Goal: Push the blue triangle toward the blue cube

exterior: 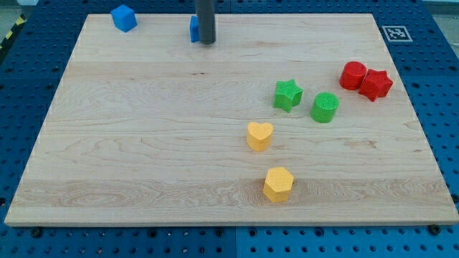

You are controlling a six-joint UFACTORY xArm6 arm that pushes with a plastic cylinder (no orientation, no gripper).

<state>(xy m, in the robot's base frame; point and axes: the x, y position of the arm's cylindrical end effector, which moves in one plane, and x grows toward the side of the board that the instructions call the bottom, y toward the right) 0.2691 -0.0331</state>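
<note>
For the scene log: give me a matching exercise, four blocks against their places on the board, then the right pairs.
Things:
1. blue cube
2. yellow heart
3. green star
4. blue triangle

Places:
A. at the view's top, mostly hidden behind the rod, just left of my tip
B. board's top left corner
C. left of the green cylinder
D. above the yellow hexagon

Pairs: 1-B, 2-D, 3-C, 4-A

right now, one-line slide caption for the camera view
My tip sits just right of the mostly hidden blue triangle, with the blue cube further left near the board's top edge.
</note>
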